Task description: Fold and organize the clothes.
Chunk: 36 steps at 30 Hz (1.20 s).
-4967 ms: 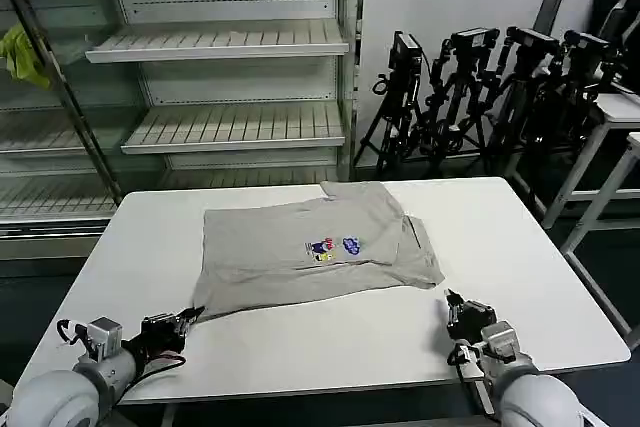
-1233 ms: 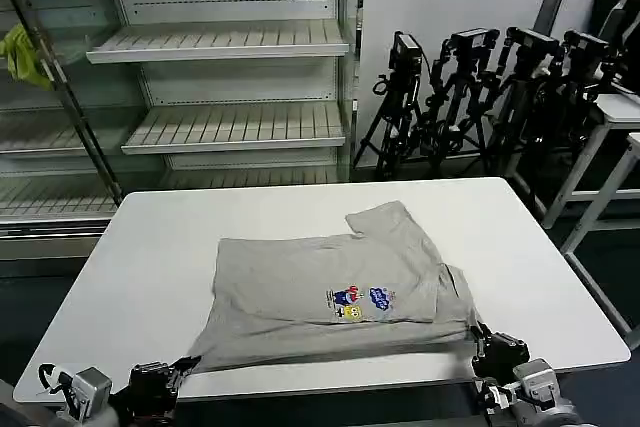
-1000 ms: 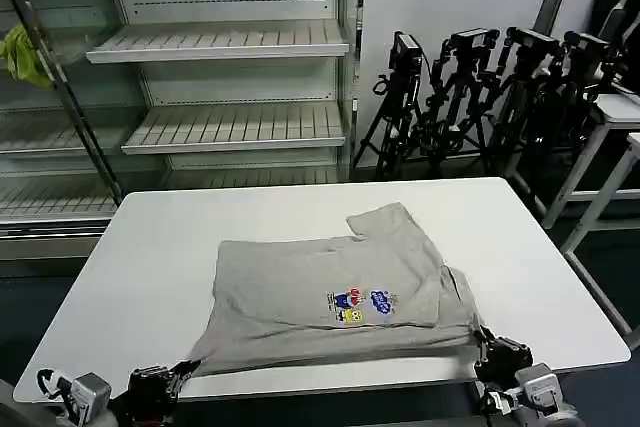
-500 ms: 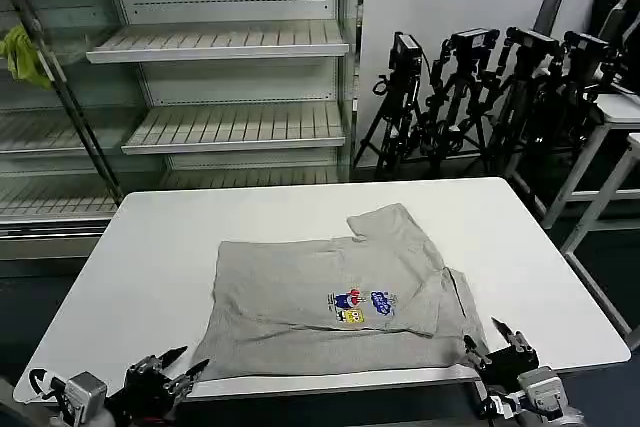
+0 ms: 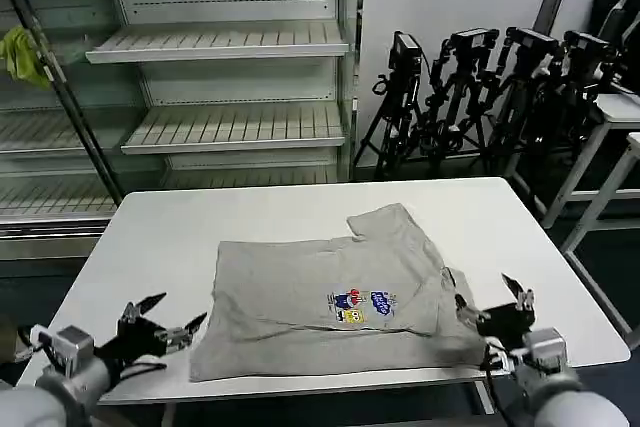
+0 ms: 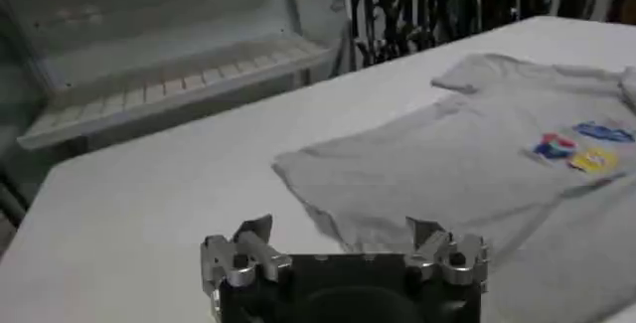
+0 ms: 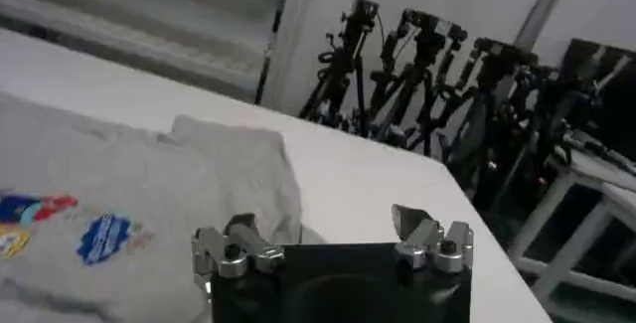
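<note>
From the head view, both grippers have let go of the shirt and lifted clear: left gripper spread wide off its near-left corner, right gripper spread beside its right edge. It lies flat near the table's front; folding comes next. Wrist views: shelves and tripods stand beyond the shirt.

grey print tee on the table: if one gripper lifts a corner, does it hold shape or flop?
Likely flops: the grey T-shirt lies limp with soft wrinkles and a folded sleeve. It probably drapes and stretches unevenly from one corner. It looks thin and light, so it may drag across the table rather than lift cleanly.
</note>
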Motion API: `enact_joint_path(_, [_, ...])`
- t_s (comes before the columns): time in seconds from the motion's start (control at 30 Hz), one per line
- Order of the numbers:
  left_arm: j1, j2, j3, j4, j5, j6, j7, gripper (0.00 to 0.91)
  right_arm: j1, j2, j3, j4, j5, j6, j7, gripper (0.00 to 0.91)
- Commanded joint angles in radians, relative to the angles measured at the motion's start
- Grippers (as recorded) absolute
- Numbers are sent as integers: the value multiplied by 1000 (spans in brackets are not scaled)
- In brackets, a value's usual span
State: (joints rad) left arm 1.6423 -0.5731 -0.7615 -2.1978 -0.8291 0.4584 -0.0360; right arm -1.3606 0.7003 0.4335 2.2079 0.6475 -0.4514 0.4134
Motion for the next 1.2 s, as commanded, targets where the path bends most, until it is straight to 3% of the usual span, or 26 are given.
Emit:
enact_joint_path(0.03, [-550,8,367,304,-34,-11,27,907,514,55,-235,-339,57,50,-99,907])
enact_joint_path(0.27, [-705,-117,479,397,-11,-6,19,907,733,197,-367,-597,102,55,-106,907])
enact_joint_path(0.67, [-732,-196,522,383,-32,47,-13,907,912,453,-417,-910,70,52,-107,907])
enact_joint_path(0.8, [-731,-190,521,369,-58,84,-22,907,930,484,-418,-941,73,-2,-105,907])
enact_joint_path(0.9, [-736,-191,525,370,-74,97,-27,907,946,517,-401,-966,81,-115,-115,907])
enact_joint_path(1.03, [-751,-204,544,399,-75,100,-26,907,947,523,-409,-987,41,-128,-167,907])
enact_joint_path(1.2, [-779,-226,575,448,-69,96,-23,907,938,524,-423,-991,19,-128,-181,907])
